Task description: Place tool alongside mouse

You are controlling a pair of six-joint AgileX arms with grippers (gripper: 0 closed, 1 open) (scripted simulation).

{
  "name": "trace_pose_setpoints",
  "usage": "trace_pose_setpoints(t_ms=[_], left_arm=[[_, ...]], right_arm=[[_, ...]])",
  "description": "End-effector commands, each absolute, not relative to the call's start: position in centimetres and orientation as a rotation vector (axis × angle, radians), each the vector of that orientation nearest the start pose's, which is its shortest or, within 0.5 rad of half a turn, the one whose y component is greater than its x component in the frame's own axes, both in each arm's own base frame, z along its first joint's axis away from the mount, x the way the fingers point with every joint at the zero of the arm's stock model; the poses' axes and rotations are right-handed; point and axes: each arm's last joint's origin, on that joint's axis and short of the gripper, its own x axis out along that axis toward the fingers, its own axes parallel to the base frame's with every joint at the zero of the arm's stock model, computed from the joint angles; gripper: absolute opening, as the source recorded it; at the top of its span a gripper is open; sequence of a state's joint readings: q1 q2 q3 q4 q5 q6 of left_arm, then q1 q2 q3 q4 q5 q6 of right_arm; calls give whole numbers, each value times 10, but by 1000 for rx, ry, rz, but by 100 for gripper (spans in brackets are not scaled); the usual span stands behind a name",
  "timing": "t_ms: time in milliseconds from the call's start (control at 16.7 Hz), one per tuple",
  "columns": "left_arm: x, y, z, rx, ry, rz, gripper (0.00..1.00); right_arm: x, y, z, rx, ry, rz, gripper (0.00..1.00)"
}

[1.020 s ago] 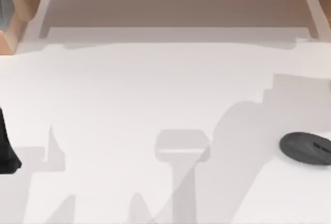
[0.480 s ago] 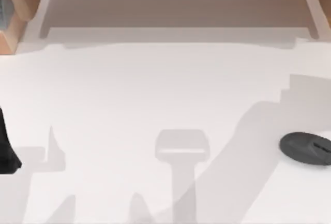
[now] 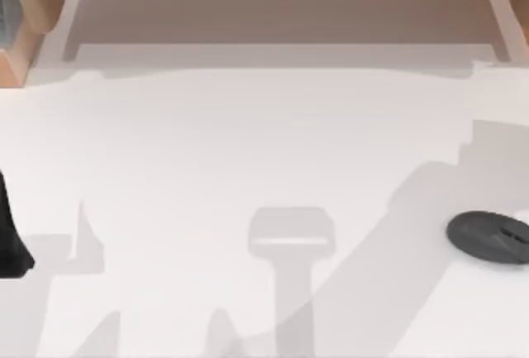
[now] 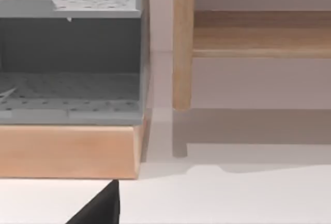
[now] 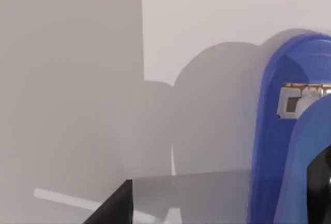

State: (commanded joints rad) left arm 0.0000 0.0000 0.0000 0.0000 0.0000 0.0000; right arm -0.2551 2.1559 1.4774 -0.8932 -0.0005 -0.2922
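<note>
Shadow of right arm sliding rightward across table [image 3: 248, 143]; mouse [image 3: 489, 236] staying put at right edge. Blue tool [image 5: 282, 146] along right side of right wrist view — grip state: cannot tell. Right arm nearer mouse — left parked.

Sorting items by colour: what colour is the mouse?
Dark grey mouse, clearest in the top view.

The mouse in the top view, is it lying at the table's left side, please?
No, the mouse lies at the right edge of the white table.

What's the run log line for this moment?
mouse: table's right edge | tool: close under right wrist camera | left arm: parked at left edge
</note>
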Motion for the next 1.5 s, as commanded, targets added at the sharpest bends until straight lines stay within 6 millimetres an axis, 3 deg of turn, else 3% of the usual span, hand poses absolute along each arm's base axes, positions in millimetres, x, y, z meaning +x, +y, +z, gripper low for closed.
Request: trace_pose_setpoints(t_ms=[600, 1200, 1500], left_arm=[[106, -1, 160, 0, 0, 0, 100], [106, -1, 160, 0, 0, 0, 100], [106, -1, 160, 0, 0, 0, 100]], right_arm=[[388, -97, 114, -33, 1571, 39, 2], [388, -97, 116, -37, 1568, 37, 0], [388, -97, 142, -37, 1569, 38, 0]])
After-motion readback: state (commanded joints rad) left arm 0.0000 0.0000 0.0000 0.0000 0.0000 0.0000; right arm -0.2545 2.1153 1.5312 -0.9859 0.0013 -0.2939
